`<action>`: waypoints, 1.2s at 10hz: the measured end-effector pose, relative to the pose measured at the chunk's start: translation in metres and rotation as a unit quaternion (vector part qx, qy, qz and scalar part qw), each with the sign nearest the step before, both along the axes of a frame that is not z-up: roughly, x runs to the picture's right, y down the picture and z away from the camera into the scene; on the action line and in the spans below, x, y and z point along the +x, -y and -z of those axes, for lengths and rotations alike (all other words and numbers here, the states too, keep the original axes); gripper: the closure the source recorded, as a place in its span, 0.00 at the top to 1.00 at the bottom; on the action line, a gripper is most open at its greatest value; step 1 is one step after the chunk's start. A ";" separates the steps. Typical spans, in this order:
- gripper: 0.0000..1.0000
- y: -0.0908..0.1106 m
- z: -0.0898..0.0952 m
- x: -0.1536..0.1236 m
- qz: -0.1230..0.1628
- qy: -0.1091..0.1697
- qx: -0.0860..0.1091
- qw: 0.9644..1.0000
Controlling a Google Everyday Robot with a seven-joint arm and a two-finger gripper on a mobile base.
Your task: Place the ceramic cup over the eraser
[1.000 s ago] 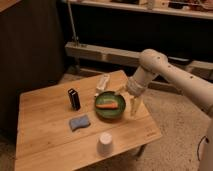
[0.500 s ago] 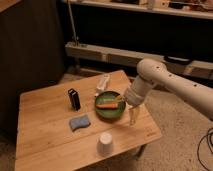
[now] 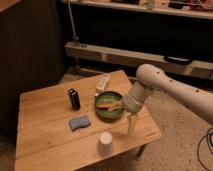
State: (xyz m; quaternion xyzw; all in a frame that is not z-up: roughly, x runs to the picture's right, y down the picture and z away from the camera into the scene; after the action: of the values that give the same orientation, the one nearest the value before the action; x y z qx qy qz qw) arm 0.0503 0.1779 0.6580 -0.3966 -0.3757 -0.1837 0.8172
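Observation:
The ceramic cup (image 3: 105,144) is small and white and stands upside down near the front edge of the wooden table (image 3: 45,150). The eraser (image 3: 74,99) is a black block standing upright at the table's middle, apart from the cup. My gripper (image 3: 131,125) points down over the table's right side, to the right of the cup and just in front of the green bowl. It holds nothing that I can see.
A green bowl (image 3: 108,106) with an orange item in it sits right of the eraser. A wavy blue pad (image 3: 79,122) lies between eraser and cup. A flat white bar (image 3: 102,82) lies at the back. Shelving stands behind the table.
My arm has swung toward the table's front, and the gripper has moved from beside the bowl to in front of it, nearer the cup. The objects have not moved.

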 end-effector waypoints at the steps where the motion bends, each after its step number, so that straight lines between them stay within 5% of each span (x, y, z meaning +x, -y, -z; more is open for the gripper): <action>1: 0.80 -0.017 0.010 -0.010 0.006 0.007 -0.004 1.000; 3: 0.80 -0.055 0.026 -0.036 0.017 0.028 -0.012 0.999; 6: 0.80 -0.083 0.016 -0.061 0.017 0.048 -0.011 0.999; 10: 0.80 -0.046 0.016 -0.052 0.011 0.037 0.006 0.999; 12: 0.80 -0.041 0.012 -0.053 0.012 0.042 -0.003 0.999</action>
State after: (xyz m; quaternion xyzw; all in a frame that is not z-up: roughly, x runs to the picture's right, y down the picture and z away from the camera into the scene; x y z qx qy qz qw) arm -0.0025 0.2185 0.6465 -0.3953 -0.4055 -0.2094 0.7972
